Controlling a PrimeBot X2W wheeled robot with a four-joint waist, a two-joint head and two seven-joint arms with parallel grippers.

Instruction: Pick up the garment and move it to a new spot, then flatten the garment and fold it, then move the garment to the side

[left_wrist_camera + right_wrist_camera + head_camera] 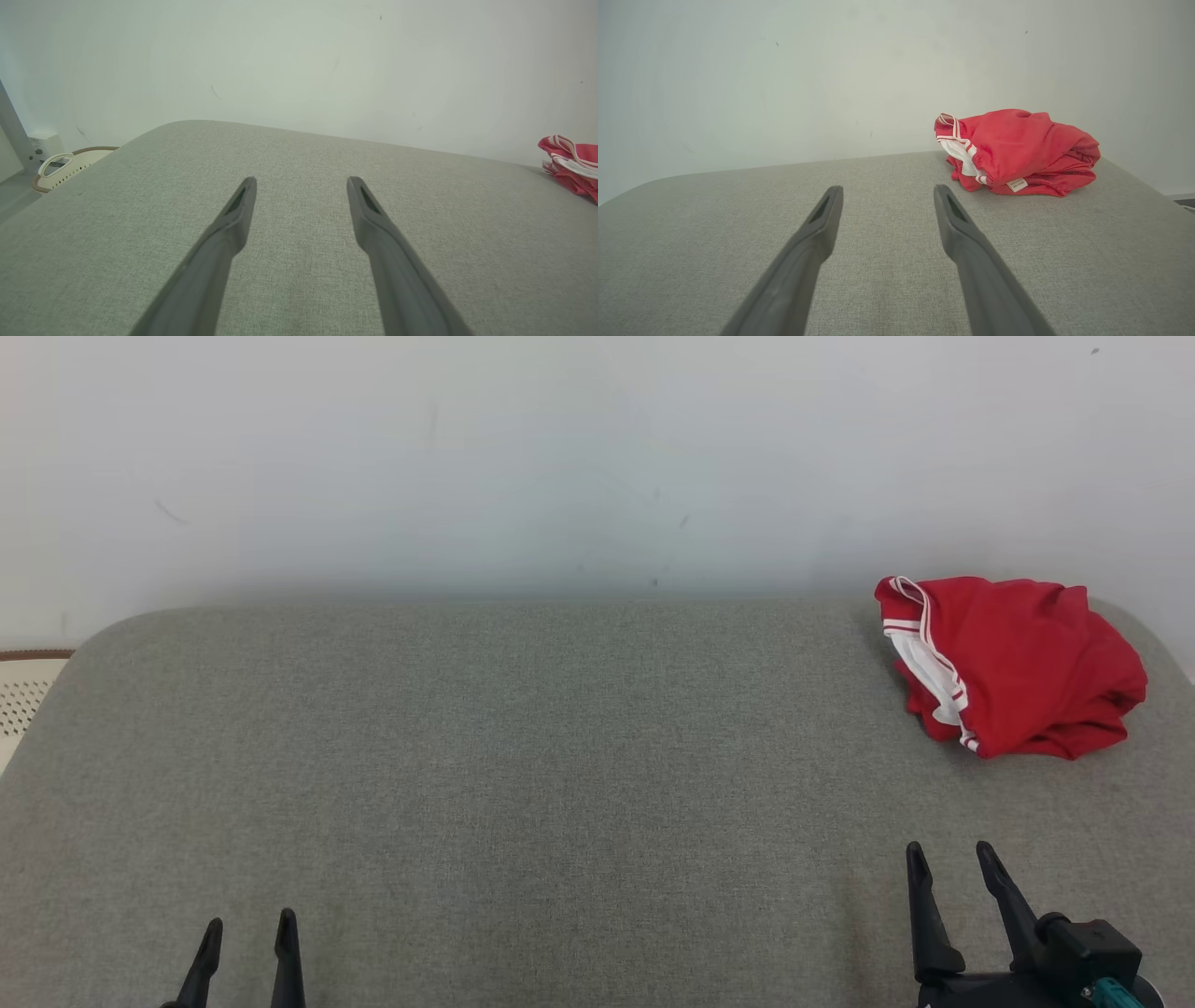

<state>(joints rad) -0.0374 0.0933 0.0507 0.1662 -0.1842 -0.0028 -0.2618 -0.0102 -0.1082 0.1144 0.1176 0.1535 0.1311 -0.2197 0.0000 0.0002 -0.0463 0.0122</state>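
A red garment point(1013, 665) with white striped trim lies crumpled at the far right corner of the grey padded surface point(560, 756). The right wrist view shows the garment point(1017, 151) ahead and to the right, a small white label on its front fold. Its edge, the garment point(572, 163), also peeks in at the right border of the left wrist view. My right gripper point(950, 861) is open at the lower right, well short of the cloth, with nothing between its fingers. My left gripper point(247, 933) is open at the lower left, far from the garment.
A pale wall point(560, 457) rises directly behind the padded surface. Off its left end stands a white perforated basket point(65, 165) with a brown rim. The surface's corners are rounded and its right edge point(1148, 186) drops off just past the garment.
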